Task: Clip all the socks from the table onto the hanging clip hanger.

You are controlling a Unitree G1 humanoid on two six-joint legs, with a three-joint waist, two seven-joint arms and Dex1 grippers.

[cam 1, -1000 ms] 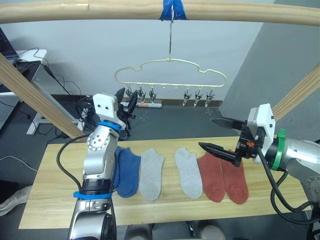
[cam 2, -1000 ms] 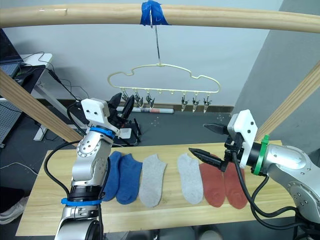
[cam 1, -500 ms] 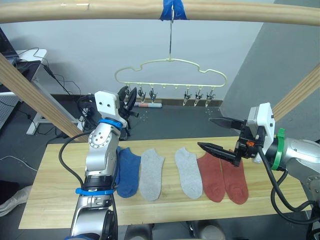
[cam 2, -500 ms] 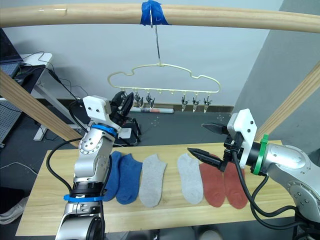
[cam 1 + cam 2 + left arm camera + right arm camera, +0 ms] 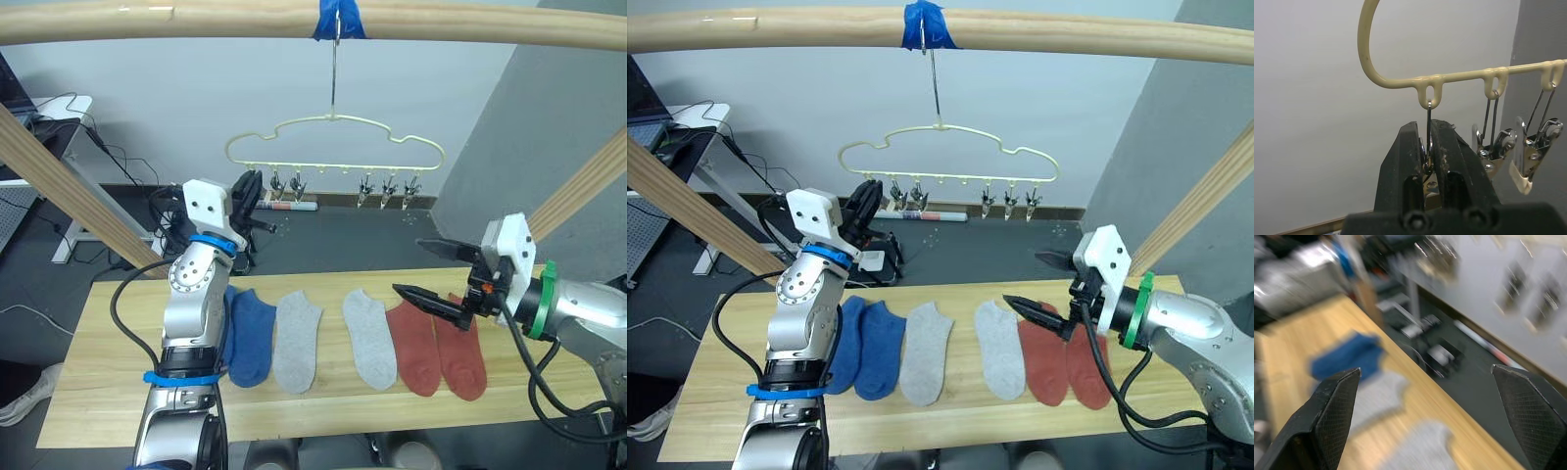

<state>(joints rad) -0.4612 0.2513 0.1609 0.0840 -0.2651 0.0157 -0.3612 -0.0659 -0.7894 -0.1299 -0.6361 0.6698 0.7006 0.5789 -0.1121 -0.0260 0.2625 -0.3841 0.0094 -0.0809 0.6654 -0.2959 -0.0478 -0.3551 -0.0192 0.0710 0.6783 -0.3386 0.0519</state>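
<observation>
Under pole, left pincer clenched on clip hanger end clip (leftmost)

The pale wooden surface carries six socks side by side in a row: two blue socks, two grey socks, then two rust-red socks that overlap slightly.

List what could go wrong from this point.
1. The left gripper is pinched on the end clip of the clip hanger, which hangs from one hook; pulling may swing or unhook it.
2. The right gripper hovers open and empty above the red socks; all the socks lie on the table, so the clip may be squeezed open with nothing to insert.
</observation>
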